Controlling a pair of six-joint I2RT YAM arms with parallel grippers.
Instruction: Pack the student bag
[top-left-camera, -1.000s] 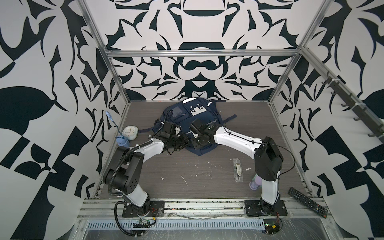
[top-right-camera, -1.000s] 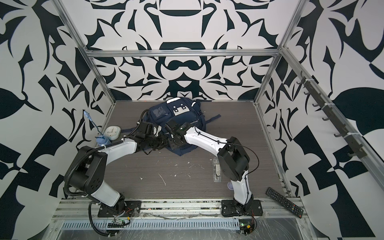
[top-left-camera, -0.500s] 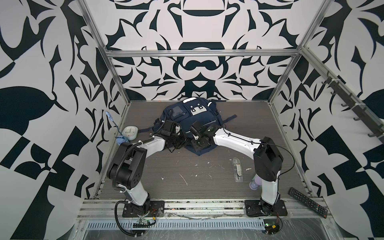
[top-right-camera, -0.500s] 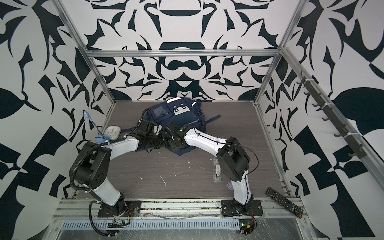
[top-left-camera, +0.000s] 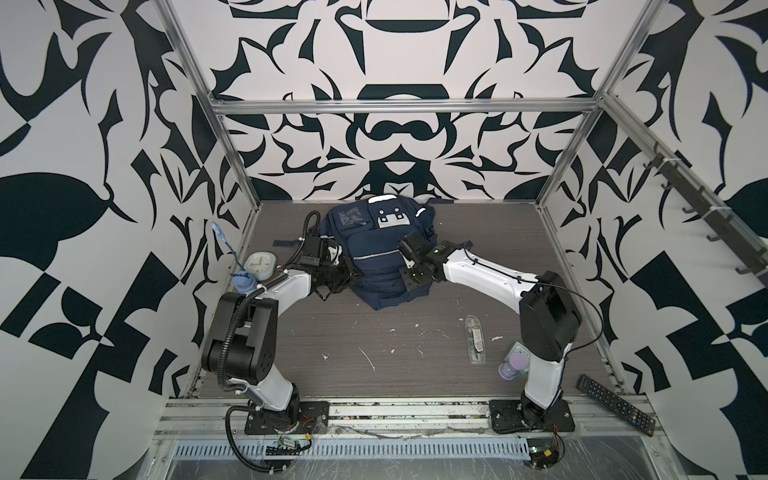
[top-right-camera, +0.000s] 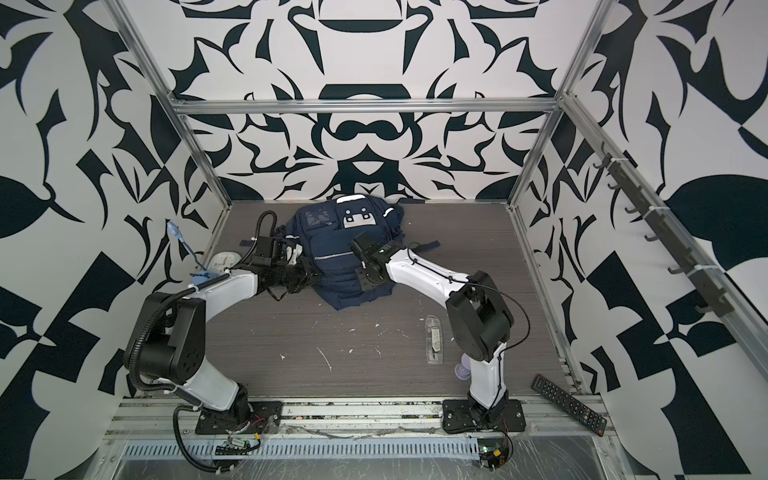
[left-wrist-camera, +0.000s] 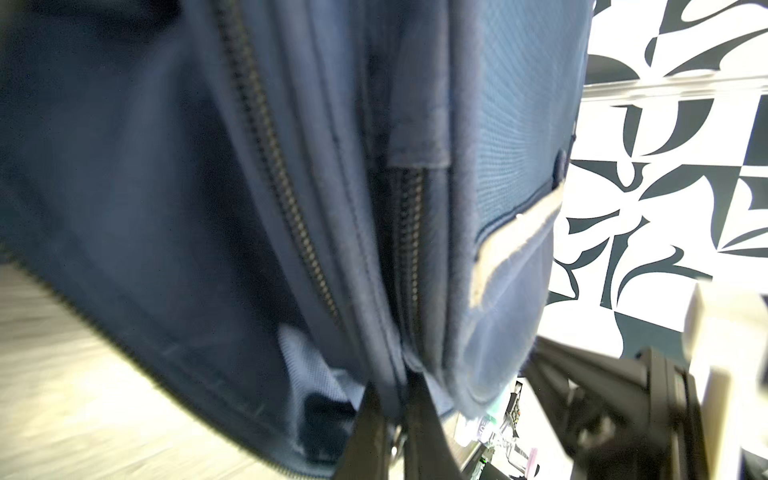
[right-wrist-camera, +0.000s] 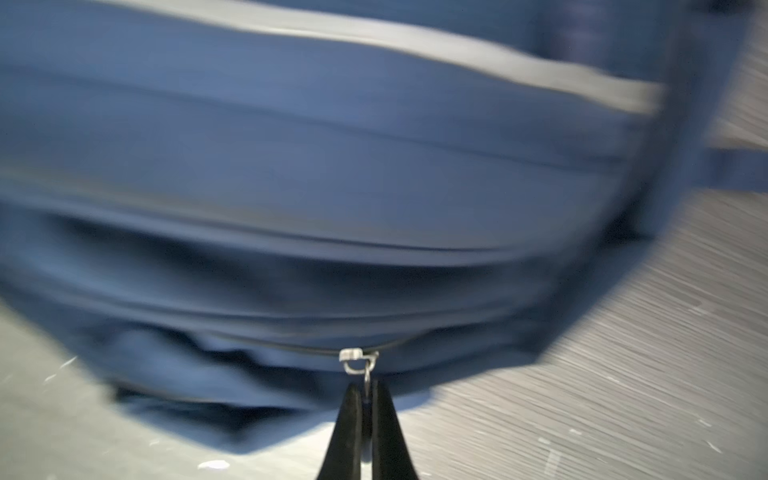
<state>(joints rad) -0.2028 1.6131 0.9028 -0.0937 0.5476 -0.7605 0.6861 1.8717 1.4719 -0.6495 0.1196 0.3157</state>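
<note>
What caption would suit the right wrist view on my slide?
Right gripper pinching the silver zip pull of the navy student bag, which lies on the grey table.

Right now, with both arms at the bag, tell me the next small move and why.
Probably draw the right fingers along the zip track: they pinch the zipper pull on the student bag, while the left fingers clamp its fabric beside another zip, bracing it.

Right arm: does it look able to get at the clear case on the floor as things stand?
Likely not yet. The clear case lies uncovered on the floor close to that arm, but the right gripper is shut on the student bag's zipper pull and must let go first.
</note>
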